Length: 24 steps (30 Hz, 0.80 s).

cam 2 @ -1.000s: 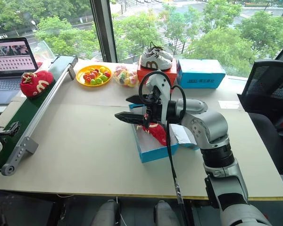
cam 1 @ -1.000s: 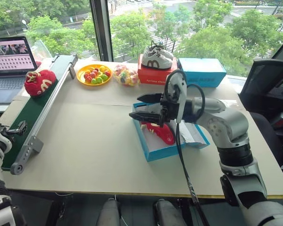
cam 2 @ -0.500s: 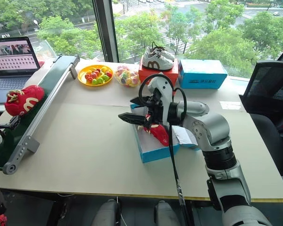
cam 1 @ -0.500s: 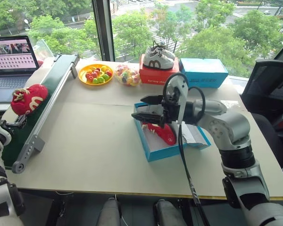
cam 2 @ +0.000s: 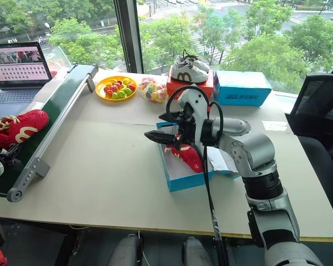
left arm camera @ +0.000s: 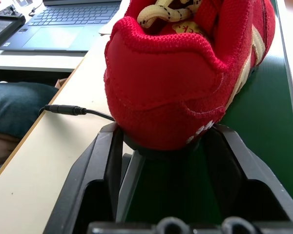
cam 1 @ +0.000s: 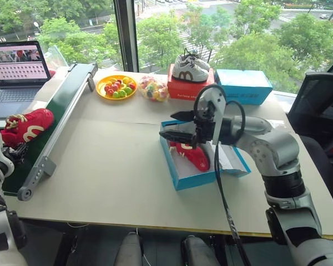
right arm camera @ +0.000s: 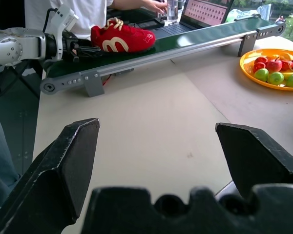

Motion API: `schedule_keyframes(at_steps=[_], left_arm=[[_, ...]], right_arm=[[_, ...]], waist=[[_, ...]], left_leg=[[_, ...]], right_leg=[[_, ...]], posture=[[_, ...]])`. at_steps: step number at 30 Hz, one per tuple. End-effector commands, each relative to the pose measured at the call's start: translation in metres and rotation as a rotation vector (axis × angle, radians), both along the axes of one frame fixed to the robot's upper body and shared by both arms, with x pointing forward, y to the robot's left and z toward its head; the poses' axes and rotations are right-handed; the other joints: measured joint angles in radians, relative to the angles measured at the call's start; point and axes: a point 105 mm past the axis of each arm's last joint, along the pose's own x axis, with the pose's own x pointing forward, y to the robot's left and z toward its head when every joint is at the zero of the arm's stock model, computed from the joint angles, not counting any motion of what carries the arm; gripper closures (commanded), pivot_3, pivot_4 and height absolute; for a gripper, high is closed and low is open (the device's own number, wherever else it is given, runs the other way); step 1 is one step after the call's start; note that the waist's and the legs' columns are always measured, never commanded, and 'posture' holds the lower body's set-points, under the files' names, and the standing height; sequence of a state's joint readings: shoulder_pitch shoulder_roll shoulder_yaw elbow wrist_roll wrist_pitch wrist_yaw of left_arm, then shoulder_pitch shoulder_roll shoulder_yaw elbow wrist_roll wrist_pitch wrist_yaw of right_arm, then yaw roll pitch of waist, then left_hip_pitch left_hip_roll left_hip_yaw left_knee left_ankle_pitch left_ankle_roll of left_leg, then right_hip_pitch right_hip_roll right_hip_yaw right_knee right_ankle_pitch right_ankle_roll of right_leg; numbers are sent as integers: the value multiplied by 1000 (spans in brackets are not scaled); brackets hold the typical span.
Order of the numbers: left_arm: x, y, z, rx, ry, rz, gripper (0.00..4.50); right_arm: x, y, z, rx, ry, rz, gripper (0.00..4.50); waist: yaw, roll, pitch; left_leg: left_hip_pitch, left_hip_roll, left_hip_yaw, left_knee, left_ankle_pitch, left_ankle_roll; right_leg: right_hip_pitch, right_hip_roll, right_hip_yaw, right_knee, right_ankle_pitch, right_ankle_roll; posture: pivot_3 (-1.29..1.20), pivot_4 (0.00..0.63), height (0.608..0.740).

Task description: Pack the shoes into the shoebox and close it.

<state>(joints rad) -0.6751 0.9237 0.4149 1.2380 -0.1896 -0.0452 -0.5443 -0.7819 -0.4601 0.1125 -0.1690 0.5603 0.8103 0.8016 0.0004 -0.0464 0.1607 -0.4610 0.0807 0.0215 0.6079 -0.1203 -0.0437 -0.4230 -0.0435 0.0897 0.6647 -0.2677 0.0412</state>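
1. The loose small bright red fabric shoe with a pale "m" mark and cream laces is now lying much nearer the front end of the long dark green conveyor belt with grey metal side rails than it was a second ago, when it sat further up the belt beside the open laptop computer.
2. The left claw is sitting right at the heel of that shoe: in the left wrist view the two black fingers are flanking the heel cup and look to be touching it on both sides. The claw has been narrowing from wide open over the last second, so it appears to be clenching on the shoe; whether the grip is already firm I cannot tell.
3. The right claw is hanging released, fingers spread wide and holding nothing, well above the left part of the bright blue cardboard shoebox with a white inside.
4. The other red shoe is already lying inside that shoebox, next to white paper; the box is standing open near the middle of the pale beige worktop.
5. Judgement: one shoe is packed, the second is being picked up, and carrying it across and shutting the lid are not yet done.
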Motion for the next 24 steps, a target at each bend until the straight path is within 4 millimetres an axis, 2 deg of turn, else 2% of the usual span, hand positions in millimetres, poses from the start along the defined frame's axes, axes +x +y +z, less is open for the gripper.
schedule_keyframes(at_steps=[1, 10, 24], left_arm=[[15, -14, 19, 15, -76, -78, 2646], [22, -26, 27, 5, -105, -141, 2671], [16, -15, 24, -5, -96, -74, 2717]], right_arm=[[-3, -2, 19, 8, -67, -5, 0], [-2, -1, 18, 7, -69, -13, 0], [0, -3, 17, 5, -74, -31, 0]], waist=[[7, 0, 0], [18, 0, 0], [2, 0, 0]], left_leg=[[0, 0, 0, 0, 0, 0], [0, 0, 0, 0, 0, 0], [0, 1, 0, 0, 0, 0]], right_leg=[[0, 0, 0, 0, 0, 0], [1, 0, -1, 0, 0, 0], [0, 0, -1, 0, 0, 0]], posture=[[0, 150, 740], [0, 150, 740], [0, 150, 740]])
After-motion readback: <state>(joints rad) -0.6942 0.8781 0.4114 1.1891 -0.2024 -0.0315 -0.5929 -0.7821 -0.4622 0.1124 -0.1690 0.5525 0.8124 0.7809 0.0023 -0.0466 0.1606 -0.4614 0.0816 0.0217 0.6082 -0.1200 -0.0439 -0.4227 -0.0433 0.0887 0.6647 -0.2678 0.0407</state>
